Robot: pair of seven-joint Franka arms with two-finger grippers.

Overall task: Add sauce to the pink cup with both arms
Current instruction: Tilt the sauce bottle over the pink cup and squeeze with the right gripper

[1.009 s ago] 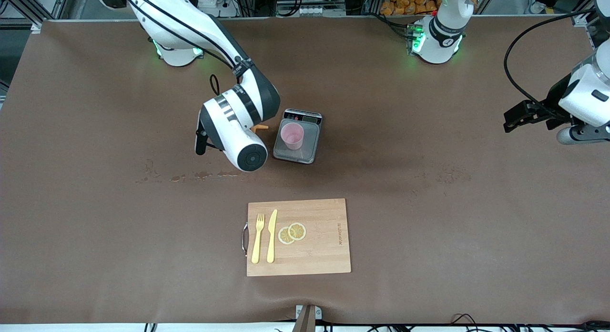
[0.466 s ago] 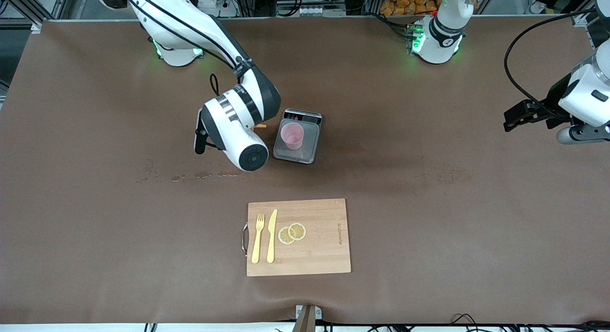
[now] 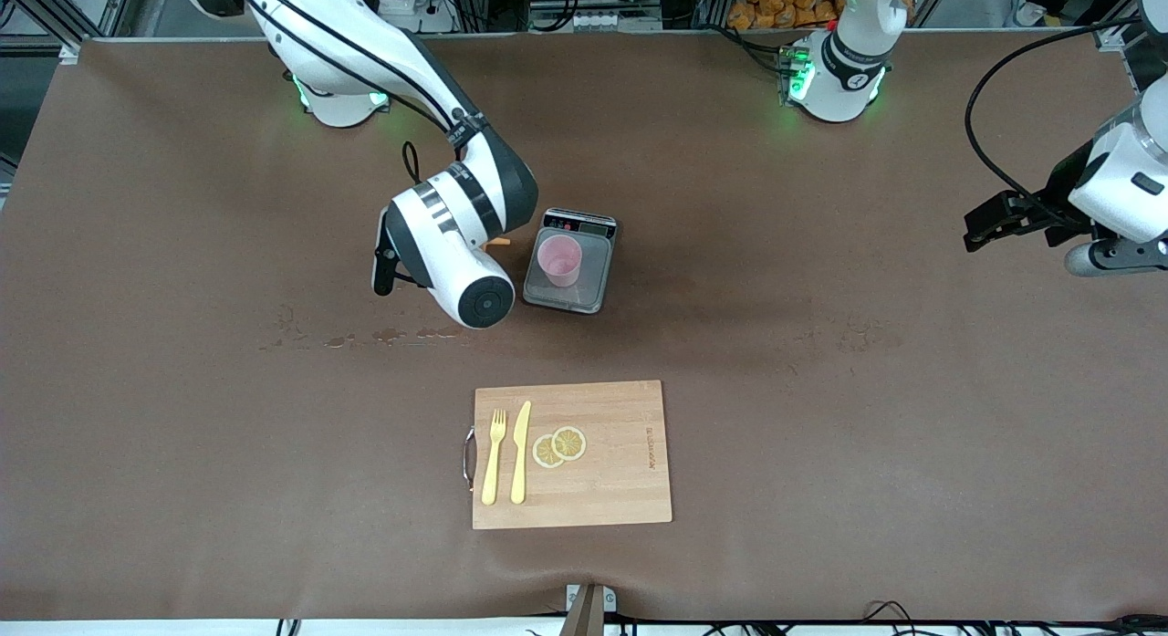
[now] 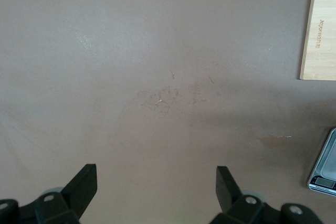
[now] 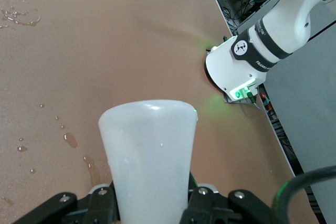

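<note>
The pink cup (image 3: pixel 559 260) stands upright on a small digital scale (image 3: pixel 593 294) in the middle of the table. My right gripper (image 5: pixel 151 200) is shut on the sauce bottle (image 5: pixel 148 150), a translucent whitish body held between the two fingers. In the front view the right wrist hides the bottle, and only its orange nozzle tip (image 3: pixel 498 244) pokes out beside the scale, pointing toward the cup from the right arm's end. My left gripper (image 3: pixel 990 224) waits open over bare table at the left arm's end, with nothing between its fingers (image 4: pixel 84 182).
A wooden cutting board (image 3: pixel 620 472) lies nearer the front camera than the scale, carrying a yellow fork (image 3: pixel 493 458), a yellow knife (image 3: pixel 520 452) and two lemon slices (image 3: pixel 559 446). Wet spots (image 3: pixel 365 338) mark the mat under the right wrist. The right arm's base (image 5: pixel 236 66) stands at the table's back edge.
Less of the orange nozzle shows beside the right wrist than a second ago; the right wrist has shifted slightly. The left arm has not moved.
</note>
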